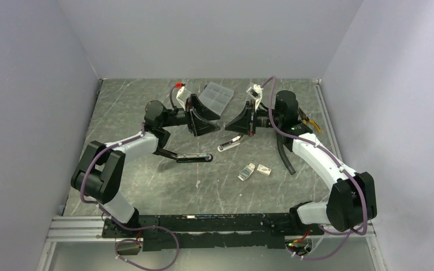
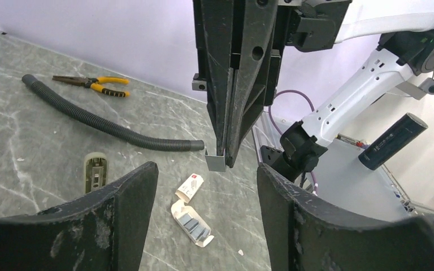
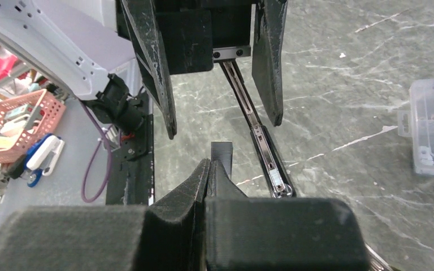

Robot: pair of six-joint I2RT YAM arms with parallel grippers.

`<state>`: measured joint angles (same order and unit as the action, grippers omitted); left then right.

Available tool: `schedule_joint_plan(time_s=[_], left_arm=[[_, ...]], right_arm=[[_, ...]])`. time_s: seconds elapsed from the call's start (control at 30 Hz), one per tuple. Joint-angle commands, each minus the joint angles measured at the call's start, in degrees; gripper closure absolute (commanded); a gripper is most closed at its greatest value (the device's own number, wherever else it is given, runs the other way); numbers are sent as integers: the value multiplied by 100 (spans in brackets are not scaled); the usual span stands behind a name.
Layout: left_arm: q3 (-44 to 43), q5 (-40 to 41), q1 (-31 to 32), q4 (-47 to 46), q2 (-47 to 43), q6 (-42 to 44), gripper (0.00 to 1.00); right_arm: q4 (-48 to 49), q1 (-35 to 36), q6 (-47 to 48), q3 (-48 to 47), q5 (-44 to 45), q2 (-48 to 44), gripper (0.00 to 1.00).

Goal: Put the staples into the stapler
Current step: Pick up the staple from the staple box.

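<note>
The right gripper (image 2: 226, 148) was pressed together on a short strip of staples (image 2: 215, 162), pinching it at the very fingertips so that it hung clear of the table (image 1: 147, 186). The left gripper (image 3: 225, 129) faced it with its fingers (image 2: 130, 214) spread wide, one on each side of the strip and touching neither it nor the other gripper. The strip was small and silvery grey, a squared channel seen end-on. Below, the stapler (image 3: 267, 155) lay opened on the table with its bright rail facing up, just beside the strip in the right wrist view. Nearer the arm bases lay the white tray (image 2: 195, 224), with more strips in it, and close by it the sleeve (image 2: 191, 185) with a red mark.
</note>
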<state>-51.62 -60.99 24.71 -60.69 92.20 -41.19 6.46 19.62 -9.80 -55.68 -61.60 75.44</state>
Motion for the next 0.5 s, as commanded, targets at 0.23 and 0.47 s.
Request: schedule_joint_plan(time_s=[0.23,0.47], left_arm=[[74,-31,154,-775,85,163,33],[59,-1,216,-939,157,95,36]], right_arm=[[1477,-70,-998,293,-480,92,100],[1635,-72,-1153,317,-513,153,100]])
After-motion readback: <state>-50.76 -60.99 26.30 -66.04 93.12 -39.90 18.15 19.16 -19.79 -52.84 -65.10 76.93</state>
